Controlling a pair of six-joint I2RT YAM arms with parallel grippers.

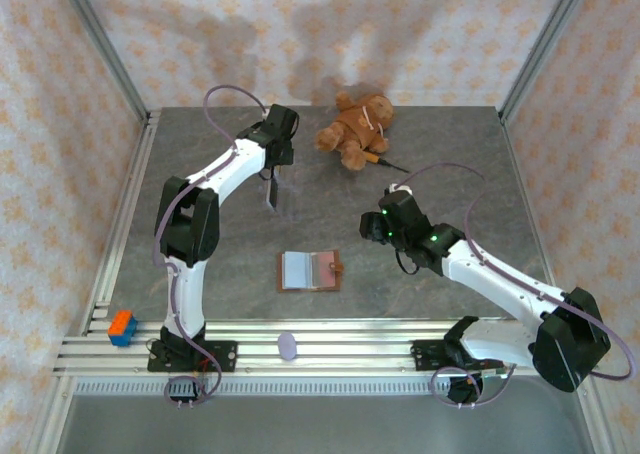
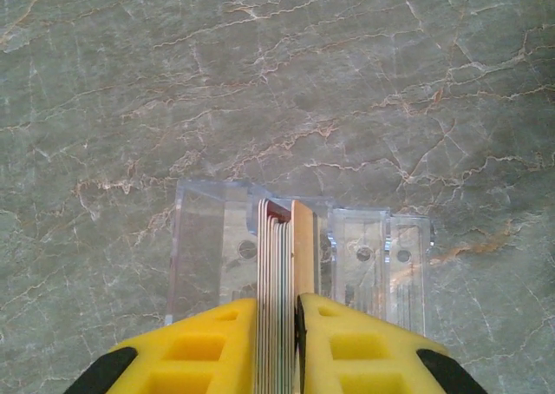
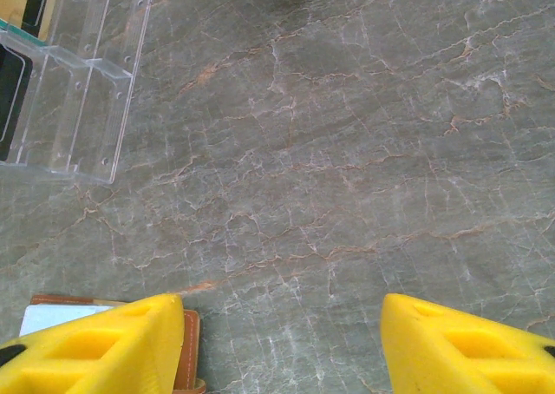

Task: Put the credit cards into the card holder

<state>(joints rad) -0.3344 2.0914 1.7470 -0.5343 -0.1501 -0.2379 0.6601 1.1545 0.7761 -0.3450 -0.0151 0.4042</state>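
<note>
My left gripper (image 2: 277, 300) is shut on a stack of credit cards (image 2: 282, 255) held on edge, with a tan card on the right side. Below them a clear plastic box (image 2: 373, 255) lies on the table. From above, the left gripper (image 1: 272, 179) hangs at the back left with the cards (image 1: 271, 198) pointing down. A brown leather wallet with pale pockets lies open in the middle of the table. My right gripper (image 3: 282, 303) stands open over bare table, its left finger above the wallet's edge (image 3: 189, 351).
A brown teddy bear (image 1: 355, 129) lies at the back with a small tool (image 1: 387, 162) beside it. A blue and orange block (image 1: 122, 326) and a purple piece (image 1: 287, 346) rest on the front rail. The clear box (image 3: 78, 90) sits left of the right gripper.
</note>
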